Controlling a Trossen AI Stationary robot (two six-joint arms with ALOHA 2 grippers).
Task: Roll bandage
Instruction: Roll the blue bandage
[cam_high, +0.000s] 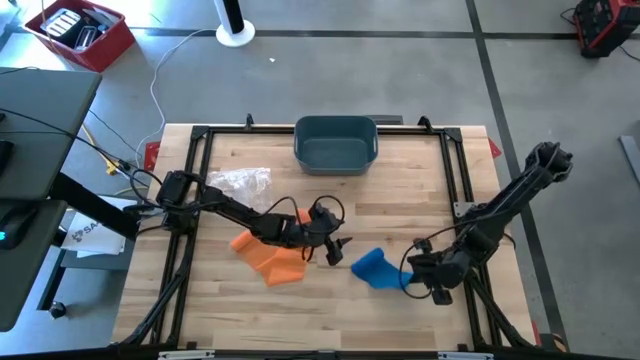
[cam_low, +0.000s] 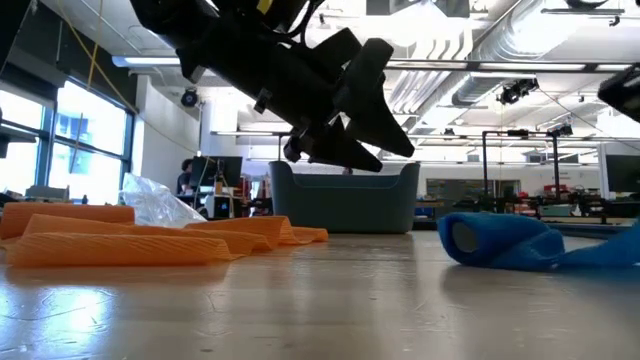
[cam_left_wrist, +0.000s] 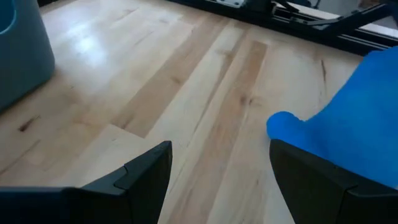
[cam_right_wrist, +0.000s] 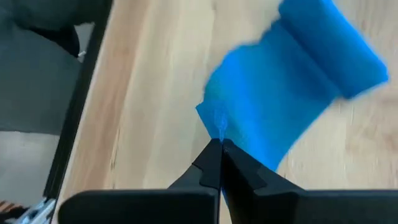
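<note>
High view: wooden desk (cam_high: 400, 190) inside a black frame. Blue bandage (cam_high: 377, 268) right of centre near the front edge, partly rolled, loose tail leading to the right end effector (cam_high: 418, 276). Orange bandage (cam_high: 272, 258) left of centre, unrolled and folded over itself. Left end effector (cam_high: 335, 252) between the 2 bandages, just beside the orange one, apart from the blue. Teal bin (cam_high: 335, 142) at the far edge. Crumpled clear plastic bag (cam_high: 240, 182) at far left.

Low view: orange bandage (cam_low: 130, 240) flat at left; blue bandage (cam_low: 500, 240) at right, roll opening facing the camera. Left end effector (cam_low: 365, 110) raised above the desk, fingers spread. Bin (cam_low: 345, 197) behind, plastic bag (cam_low: 155, 205) beside it.

Left wrist view: 2 dark fingers (cam_left_wrist: 143, 177) set wide, holding nothing, bare desk (cam_left_wrist: 186, 93) between them; blue bandage (cam_left_wrist: 348, 118) just beyond 1 finger.

Right wrist view: right end effector (cam_right_wrist: 219, 149) pinched tight on the edge of the blue bandage (cam_right_wrist: 298, 93), roll lying further off on the desk.
</note>
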